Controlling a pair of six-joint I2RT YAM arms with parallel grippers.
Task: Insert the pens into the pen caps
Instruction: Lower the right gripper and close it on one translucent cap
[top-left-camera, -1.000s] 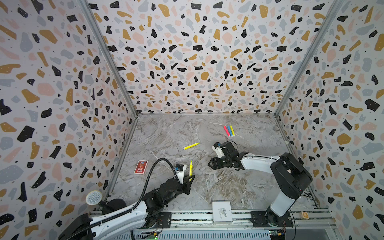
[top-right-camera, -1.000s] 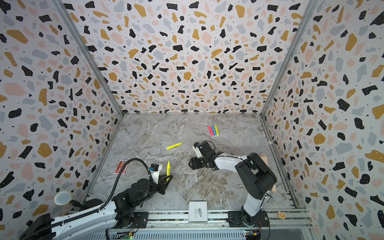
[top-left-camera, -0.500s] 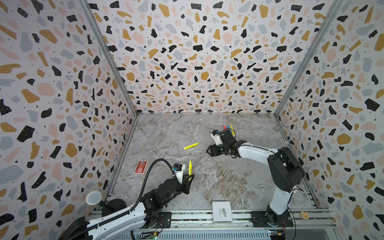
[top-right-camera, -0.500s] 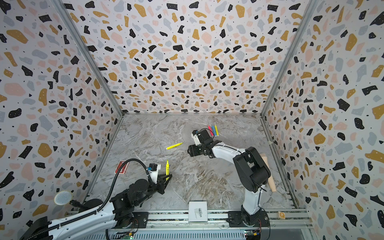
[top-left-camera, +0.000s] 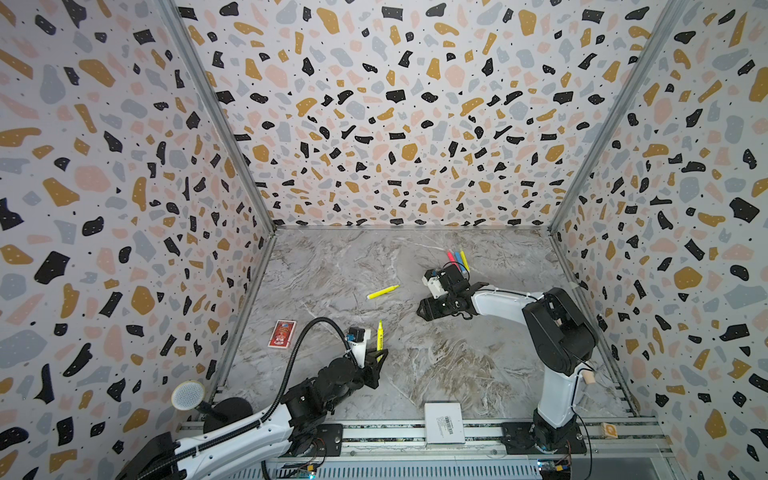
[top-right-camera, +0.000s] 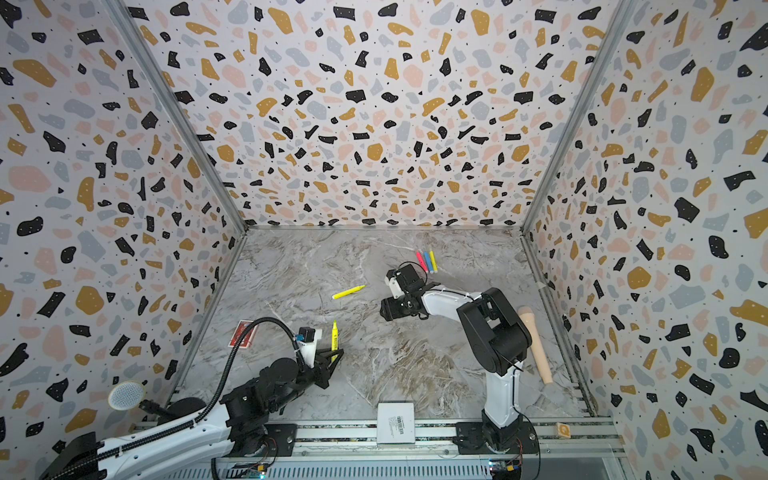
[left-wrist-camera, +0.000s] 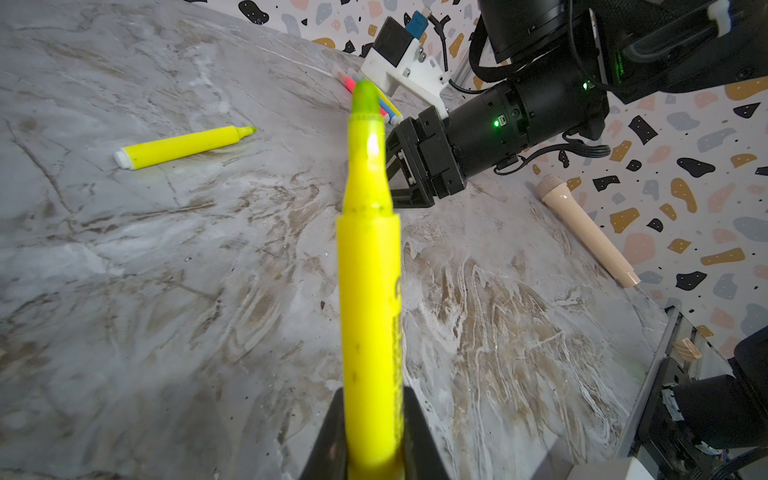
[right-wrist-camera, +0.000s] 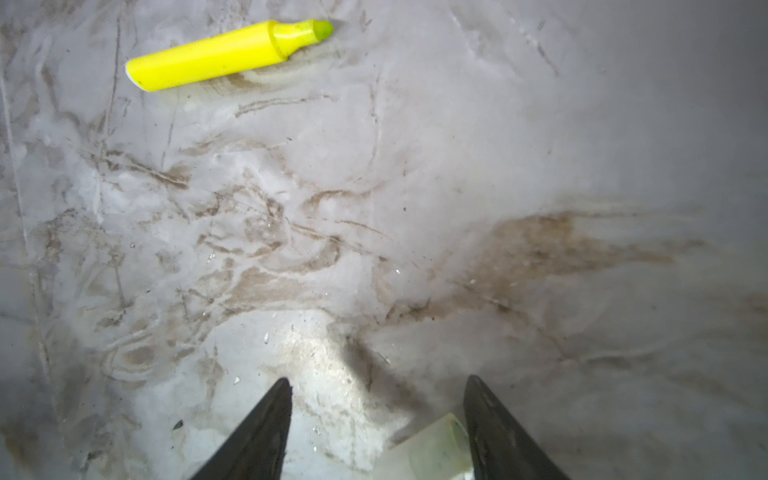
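My left gripper (top-left-camera: 377, 356) (top-right-camera: 332, 356) (left-wrist-camera: 372, 432) is shut on the lower body of a yellow pen (top-left-camera: 379, 336) (top-right-camera: 334, 335) (left-wrist-camera: 370, 291), which stands up out of the jaws, tip uncapped. My right gripper (top-left-camera: 424, 309) (top-right-camera: 385, 309) (right-wrist-camera: 376, 380) hovers mid-table, jaws wide, holding nothing; a pale translucent pen cap (right-wrist-camera: 432, 451) shows between them near one finger. A second uncapped yellow pen (top-left-camera: 382, 291) (top-right-camera: 348, 291) (right-wrist-camera: 228, 54) lies on the table between both grippers. Pink, blue and yellow pens (top-left-camera: 456, 259) (top-right-camera: 427, 261) lie side by side behind the right wrist.
A red card (top-left-camera: 282, 333) lies near the left wall. A thick beige handle (top-right-camera: 536, 345) (left-wrist-camera: 586, 232) lies along the right wall, behind the right arm. A white box (top-left-camera: 444, 422) sits on the front rail, a small wooden block (top-left-camera: 609, 430) at its right end.
The right gripper swung back toward the three coloured pens, then came partly forward again. The left gripper and its yellow pen have hardly moved.
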